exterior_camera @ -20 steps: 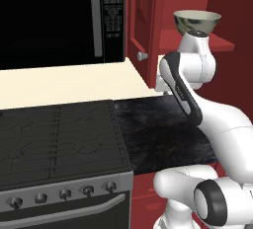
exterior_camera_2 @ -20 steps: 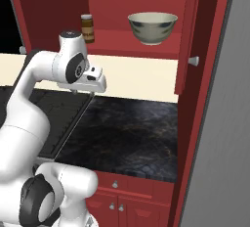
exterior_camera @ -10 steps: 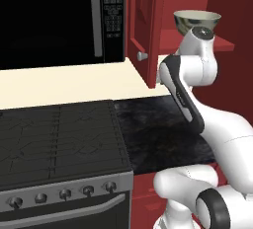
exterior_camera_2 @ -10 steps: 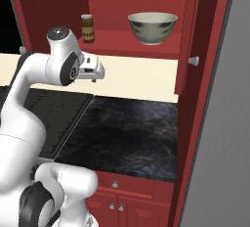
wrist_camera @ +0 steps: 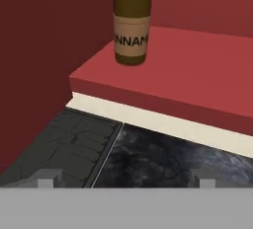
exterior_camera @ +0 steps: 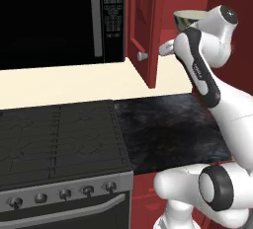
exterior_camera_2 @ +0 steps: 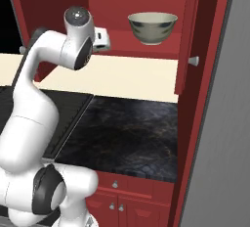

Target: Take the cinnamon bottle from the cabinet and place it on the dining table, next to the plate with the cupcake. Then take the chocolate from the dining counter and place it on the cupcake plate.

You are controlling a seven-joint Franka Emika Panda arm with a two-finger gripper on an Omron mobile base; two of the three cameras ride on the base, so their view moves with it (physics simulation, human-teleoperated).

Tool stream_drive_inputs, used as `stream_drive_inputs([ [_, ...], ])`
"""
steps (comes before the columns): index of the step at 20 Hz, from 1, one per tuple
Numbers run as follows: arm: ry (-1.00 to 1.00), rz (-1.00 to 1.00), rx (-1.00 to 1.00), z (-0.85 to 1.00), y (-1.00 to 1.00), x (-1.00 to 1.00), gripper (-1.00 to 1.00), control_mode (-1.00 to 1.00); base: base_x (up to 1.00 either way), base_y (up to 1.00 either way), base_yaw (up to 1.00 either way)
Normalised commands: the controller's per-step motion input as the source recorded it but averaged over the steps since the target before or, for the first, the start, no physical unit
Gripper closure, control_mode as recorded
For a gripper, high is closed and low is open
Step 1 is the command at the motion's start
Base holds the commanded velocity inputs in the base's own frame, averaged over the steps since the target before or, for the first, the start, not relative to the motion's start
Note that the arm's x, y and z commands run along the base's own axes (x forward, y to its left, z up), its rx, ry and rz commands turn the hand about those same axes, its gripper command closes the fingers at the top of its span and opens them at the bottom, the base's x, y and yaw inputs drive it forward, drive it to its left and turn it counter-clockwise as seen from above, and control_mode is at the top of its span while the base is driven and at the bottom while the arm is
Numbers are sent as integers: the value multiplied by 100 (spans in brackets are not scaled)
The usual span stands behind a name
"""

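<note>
Red kitchen, cabinet (exterior_camera_2: 146, 6) open above black table (exterior_camera_2: 127, 133). Cinnamon bottle (wrist_camera: 132, 23) stands upright on the cabinet shelf near its front edge, straight ahead of and above the pincer (wrist_camera: 123, 179). Pincer jaws wide, empty, not touching it. Bowl (exterior_camera_2: 152, 27) sits further right on the same shelf.

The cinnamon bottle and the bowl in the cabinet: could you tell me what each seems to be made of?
Cinnamon bottle: probably brown glass or plastic, smooth, with a tan paper-like label and pale cap. Bowl: likely glazed ceramic, pale and glossy with darker mottling.
</note>
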Motion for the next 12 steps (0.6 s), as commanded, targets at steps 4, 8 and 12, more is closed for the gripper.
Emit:
stream_drive_inputs([
  [4,-17,9,6,62,12,95,-100,-100,0,0,0],
  [8,-2,-6,1,11,26,98,-100,-100,0,0,0],
  [12,0,-3,2,0,47,81,-100,-100,0,0,0],
])
